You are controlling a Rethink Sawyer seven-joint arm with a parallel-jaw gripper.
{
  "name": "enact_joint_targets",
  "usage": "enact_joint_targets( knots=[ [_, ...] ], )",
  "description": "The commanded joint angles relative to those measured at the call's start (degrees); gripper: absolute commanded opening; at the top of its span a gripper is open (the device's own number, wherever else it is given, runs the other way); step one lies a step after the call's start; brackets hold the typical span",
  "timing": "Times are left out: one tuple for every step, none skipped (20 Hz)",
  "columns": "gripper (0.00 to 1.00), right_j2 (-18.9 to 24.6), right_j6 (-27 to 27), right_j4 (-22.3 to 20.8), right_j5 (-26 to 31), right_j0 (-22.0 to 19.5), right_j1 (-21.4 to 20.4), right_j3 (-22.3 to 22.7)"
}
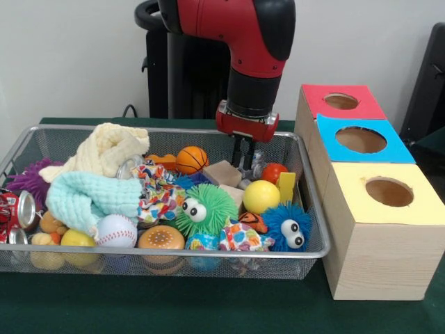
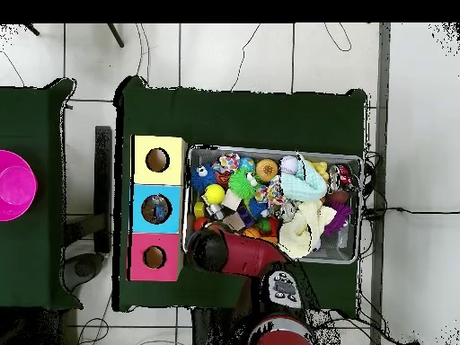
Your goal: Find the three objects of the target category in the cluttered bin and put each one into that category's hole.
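Observation:
The silver wire-mesh bin [image 1: 311,221] is packed with toys, and it also shows in the overhead view [image 2: 269,151]. My gripper [image 1: 245,161] is lowered into its far right part, between a tan wooden block [image 1: 222,174] and a red ball [image 1: 273,172], behind a yellow ball [image 1: 261,196]. Nothing visibly hangs from it. In the overhead view the red arm [image 2: 235,252] hides the gripper. The red-topped box's round hole [image 1: 341,101] is farthest from the camera, and it also shows in the overhead view [image 2: 154,257].
Blue-topped [image 1: 360,140] and yellow-topped [image 1: 389,192] boxes stand in a row right of the bin. Inside the bin are an orange basketball [image 1: 192,159], a green fuzzy toy [image 1: 204,209], a blue fuzzy toy [image 1: 286,226], a baseball [image 1: 115,230], cream [image 1: 104,149] and mint [image 1: 90,198] cloths.

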Motion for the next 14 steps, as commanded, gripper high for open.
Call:
enact_joint_targets(
  knots=[
    [0.0, 4.35, 10.96, 0.88, -7.32, 0.76, 9.28, -0.25],
    [0.0, 4.26, 10.93, 0.91, -7.32, 0.8, 9.27, -0.26],
    [0.0, 4.28, 10.9, 1.15, -6.72, 0.88, 9.17, -0.35],
    [0.0, 4.25, 10.86, 1.25, -6.47, 0.88, 9.15, -0.35],
    [0.0, 4.28, 10.81, 1.5, -5.76, 0.85, 9.05, -0.47],
    [0.0, 4.31, 10.74, 1.55, -5.45, 0.76, 8.87, -0.46],
    [0.0, 3.56, 10.64, 1.78, -4.08, 1.21, 7.68, -0.41],
    [0.0, 3.42, 10.48, 1.98, -2.65, 1.23, 6.88, -0.19],
    [0.0, 3.05, 9.84, 2.12, 0.46, 1.34, 4.84, 0.16],
    [0.0, 2.89, 9.49, 2.17, 2.08, 1.34, 3.66, 0.3],
    [0.0, 2.46, 8.87, 2.36, 5.33, 1.59, 1.47, 0.27],
    [0.0, 2.08, 8.54, 2.44, 7.29, 1.81, 0.1, 0.13],
    [0.0, 1.45, 8.04, 2.69, 11.12, 2.33, -1.92, -0.44],
    [0.0, 1.18, 7.77, 2.78, 13.76, 2.53, -3.42, -0.86]
  ],
)
